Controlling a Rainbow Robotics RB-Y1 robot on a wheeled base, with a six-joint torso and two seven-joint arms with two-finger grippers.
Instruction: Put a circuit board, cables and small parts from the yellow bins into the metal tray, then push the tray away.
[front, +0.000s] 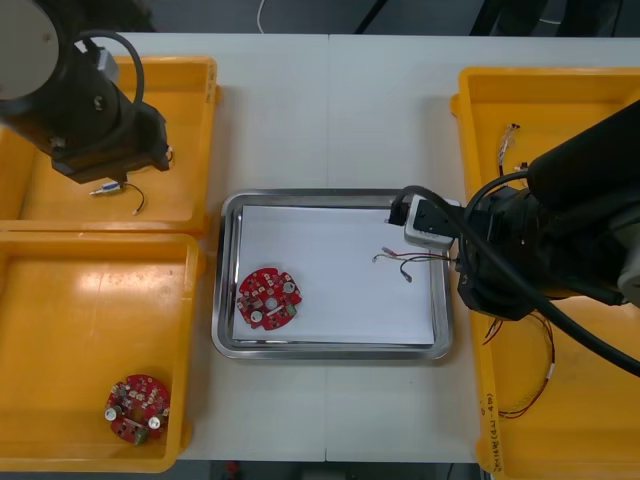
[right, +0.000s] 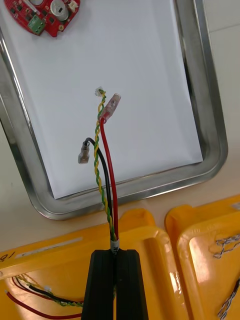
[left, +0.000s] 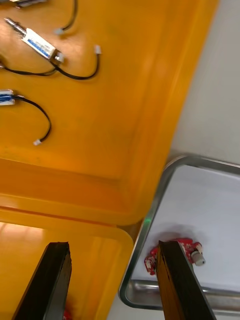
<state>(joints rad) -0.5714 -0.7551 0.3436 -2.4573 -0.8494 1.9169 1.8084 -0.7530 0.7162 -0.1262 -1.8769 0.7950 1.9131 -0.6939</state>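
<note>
The right gripper (right: 116, 254) has its black jaws clamped on a thin cable (right: 106, 165) of red, black and twisted yellow-green strands. Its ends reach over the tray (front: 228, 300), which has a shiny rounded rim and is white inside. A round red board (front: 268, 298) lies there. The left gripper (left: 114, 250), jaws apart, hovers over a glossy bin (front: 190, 120) holding black cables (left: 30, 107).

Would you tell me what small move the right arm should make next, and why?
Probably ease the right gripper left over the metal tray before opening. It is shut on the red and yellow cable, whose ends hang over the tray, but it sits above the yellow bin rim. The left gripper hovers open.
</note>
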